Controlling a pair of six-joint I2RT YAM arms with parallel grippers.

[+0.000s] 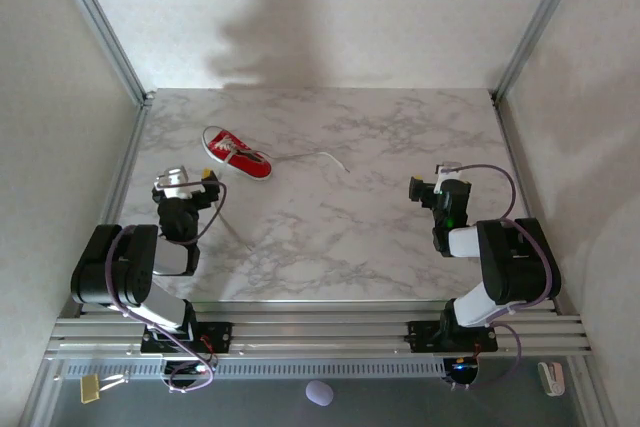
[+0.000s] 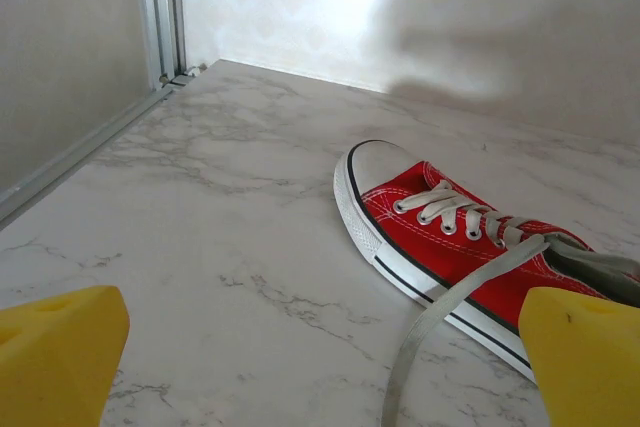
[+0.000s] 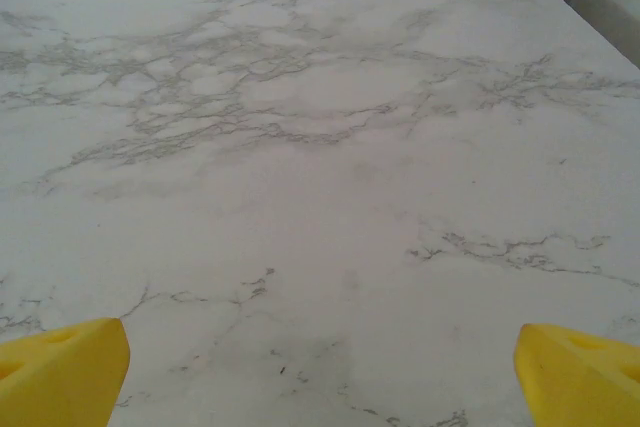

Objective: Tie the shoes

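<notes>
Clearly pre-grasp: your red sneaker (image 1: 237,153) sits untied.
Your left gripper (image 1: 195,185) and right gripper (image 1: 432,185) gape wide, empty; pinch the loose laces (image 2: 440,302) beside the sneaker.

The shoe (image 1: 237,153) sits on the counter (image 1: 360,247) in the far-left part. Its toe aims at the far-left corner and its heel points back toward the middle. One lace end (image 1: 325,155) trails off to the right across the counter. The other lace end (image 2: 440,312) runs from the shoe back toward the near side, right at the left hand (image 1: 190,185), which sits just in front of the shoe. The right hand (image 1: 425,189) is well apart from all that, over on the right side, roughly level with the left one.
</notes>
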